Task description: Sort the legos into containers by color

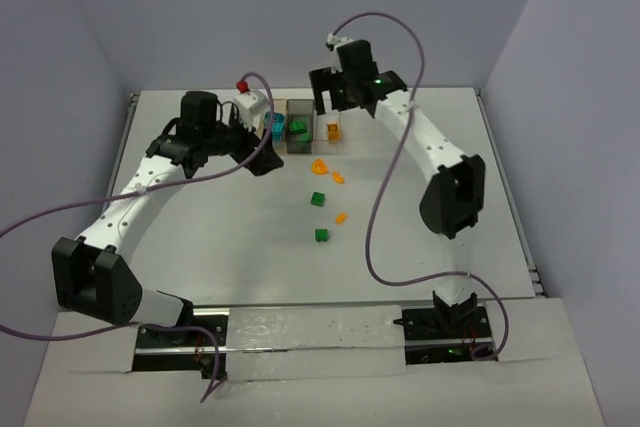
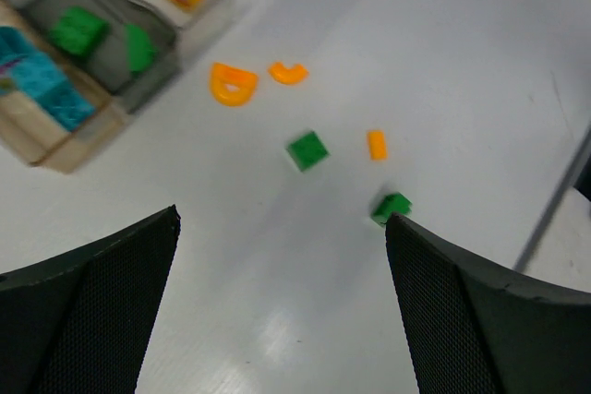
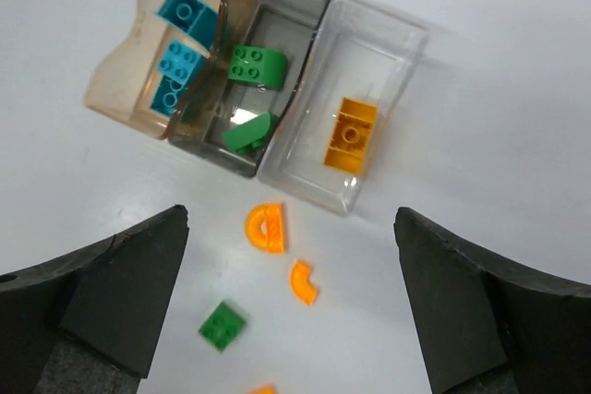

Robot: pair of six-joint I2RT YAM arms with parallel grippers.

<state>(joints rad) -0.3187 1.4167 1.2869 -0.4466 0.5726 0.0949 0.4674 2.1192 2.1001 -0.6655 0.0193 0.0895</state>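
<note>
Three joined containers stand at the table's back middle: an orange-tinted box (image 3: 118, 62) with several teal legos (image 3: 175, 66), a grey box (image 3: 282, 25) with two green legos (image 3: 257, 66), and a clear box (image 3: 374, 57) with one orange lego (image 3: 351, 134). Loose legos lie in front: an orange half-round (image 1: 320, 165), an orange arc (image 1: 339, 177), a green brick (image 1: 317, 198), a small orange piece (image 1: 341, 217) and a green brick (image 1: 321, 235). My left gripper (image 1: 262, 142) is open and empty beside the tinted box. My right gripper (image 1: 343, 102) is open and empty, hovering over the boxes.
Grey enclosure walls stand close on three sides of the table (image 1: 200, 237). Purple cables (image 1: 385, 217) loop over the right half and off the left edge. The arm bases sit on a rail (image 1: 310, 332) at the near edge.
</note>
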